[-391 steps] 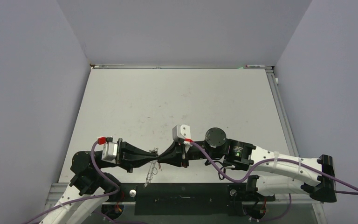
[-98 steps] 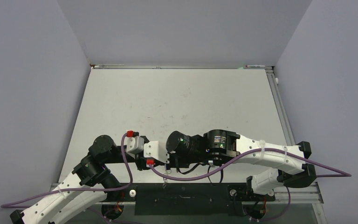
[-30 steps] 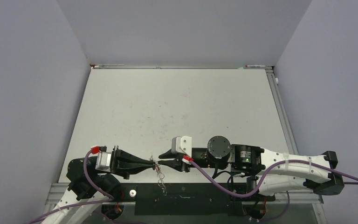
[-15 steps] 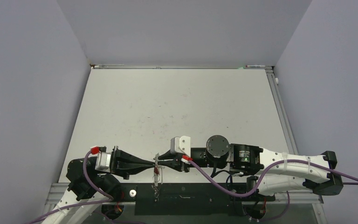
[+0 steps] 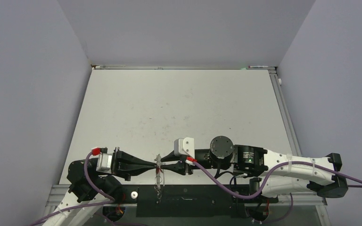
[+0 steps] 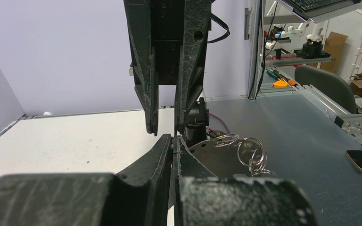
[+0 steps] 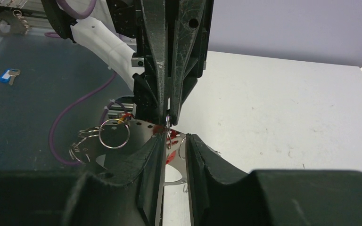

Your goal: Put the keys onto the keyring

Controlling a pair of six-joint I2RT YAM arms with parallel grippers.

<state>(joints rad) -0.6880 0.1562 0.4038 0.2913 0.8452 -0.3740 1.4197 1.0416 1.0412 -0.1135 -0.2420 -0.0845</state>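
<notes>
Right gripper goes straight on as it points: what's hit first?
Probably the keyring, pinched by the shut left gripper just ahead of the right gripper; then that left gripper. Depth unclear.

left gripper (image 5: 153, 165): closed tight, pointing right | right gripper (image 5: 165, 166): jaws slightly parted, tip-to-tip with left gripper

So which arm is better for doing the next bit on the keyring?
Right, probably. The left end effector is shut on the keyring, holding it up, so it's busy. The right end effector faces it tip to tip, jaws apart, near the wire loops.
</notes>
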